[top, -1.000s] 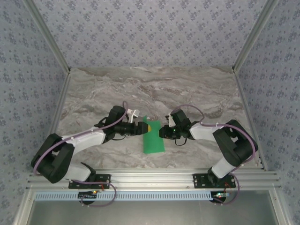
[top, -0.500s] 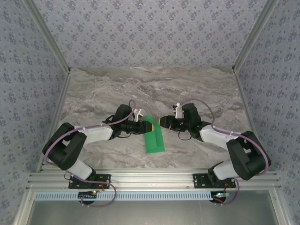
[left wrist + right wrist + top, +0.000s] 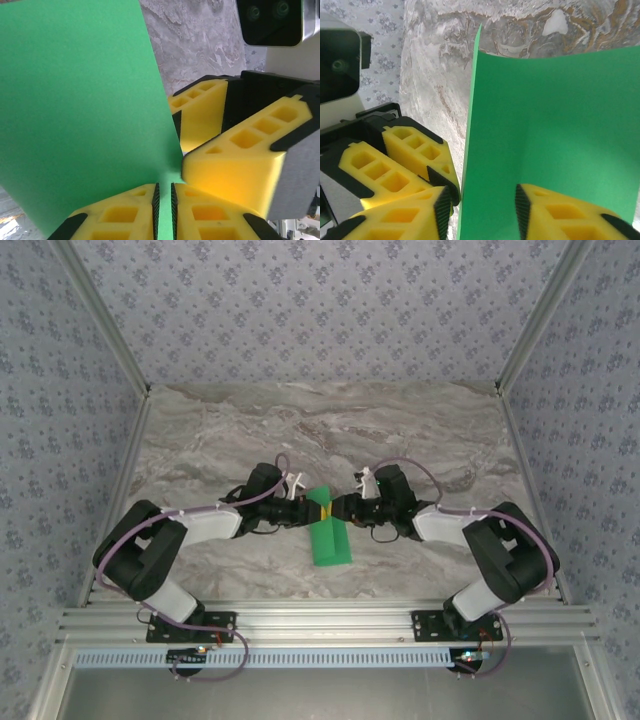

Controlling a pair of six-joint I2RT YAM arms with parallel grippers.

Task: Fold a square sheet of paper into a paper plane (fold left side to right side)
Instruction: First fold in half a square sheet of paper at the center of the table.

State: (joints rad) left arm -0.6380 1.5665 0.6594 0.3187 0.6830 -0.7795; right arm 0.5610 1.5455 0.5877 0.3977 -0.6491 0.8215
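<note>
Marble table [image 3: 200, 430] overhead; close-up, left fingers [image 3: 115, 217] slightly open at green sheet [image 3: 75, 100], right fingers [image 3: 570, 215] spread.

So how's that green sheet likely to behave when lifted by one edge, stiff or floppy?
Probably floppy: the square sheet of paper bows into a curve in the right wrist view. Likely very light too, since it looks like just a thin sheet. Its smooth, plain face might slip from a loose grip.
</note>
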